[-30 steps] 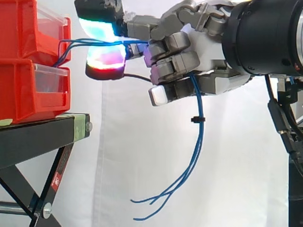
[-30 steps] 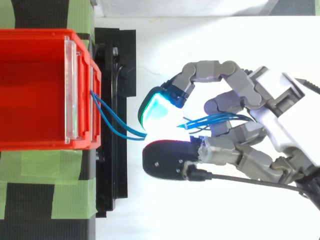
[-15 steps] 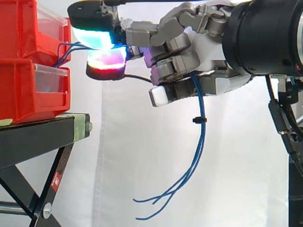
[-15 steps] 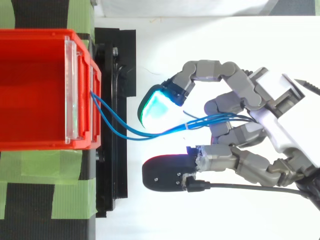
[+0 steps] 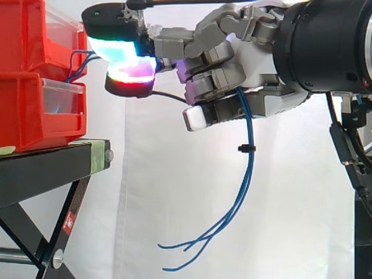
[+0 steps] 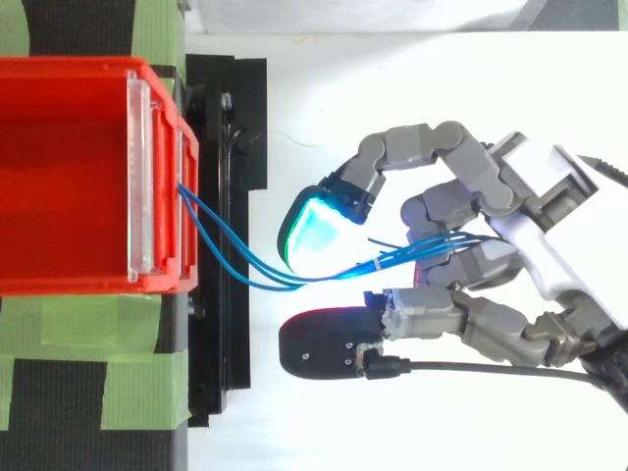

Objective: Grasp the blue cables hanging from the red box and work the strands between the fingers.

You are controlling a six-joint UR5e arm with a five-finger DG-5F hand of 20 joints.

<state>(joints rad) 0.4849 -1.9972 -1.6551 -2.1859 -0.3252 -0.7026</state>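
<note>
Robot hand (image 5: 256, 64) with fingers curled round blue cables (image 5: 247, 174), loose ends dangling in open space beside the black stand (image 5: 46, 168). The strands run on between parted glowing fingertips (image 6: 314, 231) to the front edge of the lower red bin

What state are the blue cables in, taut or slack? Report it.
Slack: the blue cables bow in a curve from the red bin to the robot hand.

From the red plastic bin (image 6: 69, 69) at 9 o'clock, thin blue cables (image 6: 270, 281) run into the grey hand's (image 6: 545, 231) curled fingers at 3 o'clock.
</note>
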